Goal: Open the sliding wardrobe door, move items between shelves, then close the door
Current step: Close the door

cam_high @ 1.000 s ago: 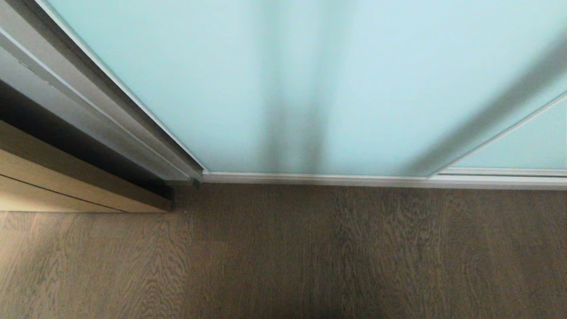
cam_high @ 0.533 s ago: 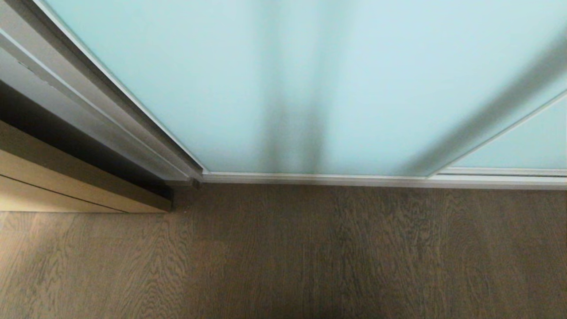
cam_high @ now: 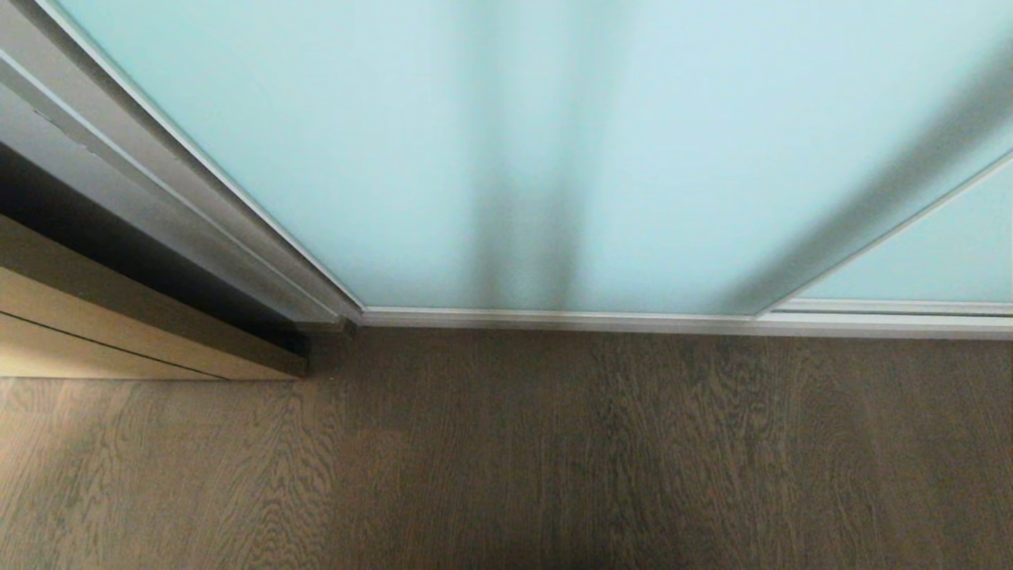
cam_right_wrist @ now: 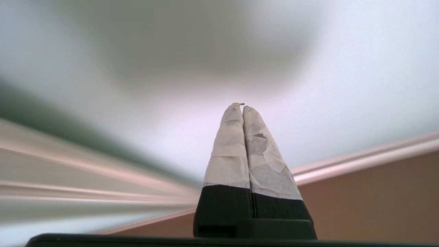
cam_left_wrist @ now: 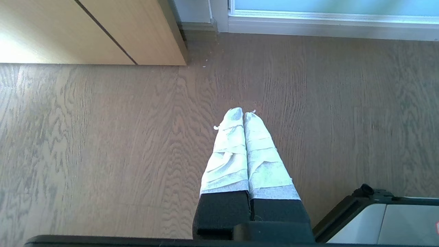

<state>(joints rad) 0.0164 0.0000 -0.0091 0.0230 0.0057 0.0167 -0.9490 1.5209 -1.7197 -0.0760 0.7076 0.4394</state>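
Note:
The sliding wardrobe door [cam_high: 396, 158], frosted pale aqua glass in a thin silver frame, fills the upper head view down to its bottom rail [cam_high: 554, 318]. No arm shows in that view. My right gripper [cam_right_wrist: 239, 105] is shut and empty, pointing at the door's glass [cam_right_wrist: 343, 68] just above its lower frame [cam_right_wrist: 360, 159]; contact cannot be told. My left gripper [cam_left_wrist: 243, 111] hangs shut and empty over the brown wooden floor [cam_left_wrist: 103, 154], parked. The items and the shelves are hidden behind the door.
A second aqua panel [cam_high: 934, 261] overlaps behind the door at the right. A grey jamb [cam_high: 198, 214] and a tan wooden door [cam_high: 95, 332] stand at the left. Brown floor [cam_high: 554, 443] lies in front. A corner of my base [cam_left_wrist: 384, 219] shows.
In the head view the door's right-hand edge has shifted a little to the left, and the shadows on the glass have moved slightly. The floor looks unchanged.

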